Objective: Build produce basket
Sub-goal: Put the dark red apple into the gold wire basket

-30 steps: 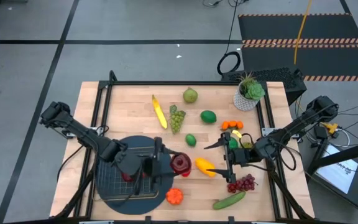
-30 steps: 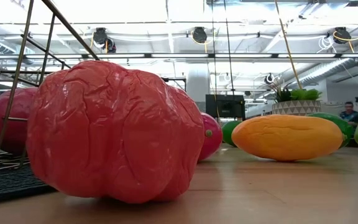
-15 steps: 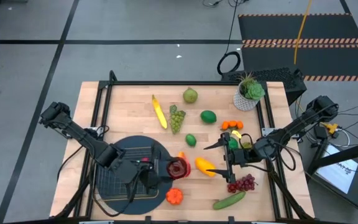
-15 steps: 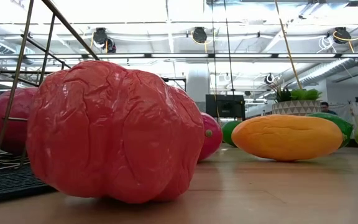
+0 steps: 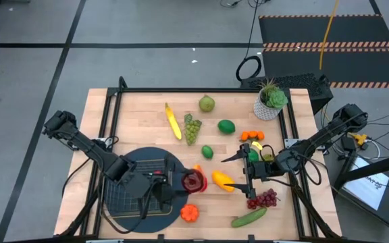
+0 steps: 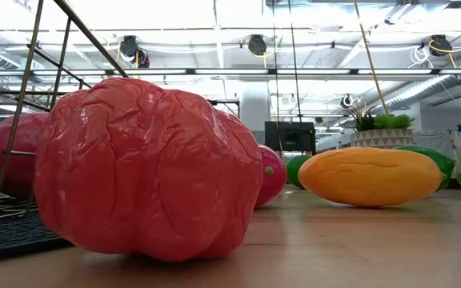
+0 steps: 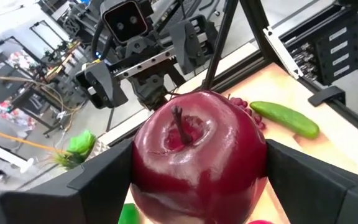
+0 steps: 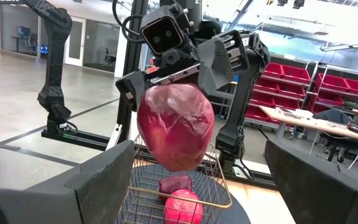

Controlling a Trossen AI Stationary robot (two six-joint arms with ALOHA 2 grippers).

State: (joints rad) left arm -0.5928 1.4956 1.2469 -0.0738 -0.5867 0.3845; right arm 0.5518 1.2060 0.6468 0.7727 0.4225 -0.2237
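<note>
Two red apples lie in the dark wire basket [image 8: 178, 180] at the table's seven o'clock. The left gripper [image 5: 184, 181] pinches a third glossy dark-red apple [image 5: 194, 180] at the basket's three o'clock edge. The right gripper [image 5: 238, 170], jaws spread empty, hovers over the yellow pepper [image 5: 222, 180].

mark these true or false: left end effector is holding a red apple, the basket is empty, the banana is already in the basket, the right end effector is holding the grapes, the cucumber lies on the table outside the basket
1. The left end effector holds a red apple. True.
2. The basket is empty. False: the right wrist view shows red produce already in it.
3. The banana is in the basket. False: it lies on the table, far from the basket.
4. The right end effector holds the purple grapes. False: it is open and holds nothing; the grapes lie on the table beside the arm.
5. The cucumber lies on the table outside the basket. True.
</note>
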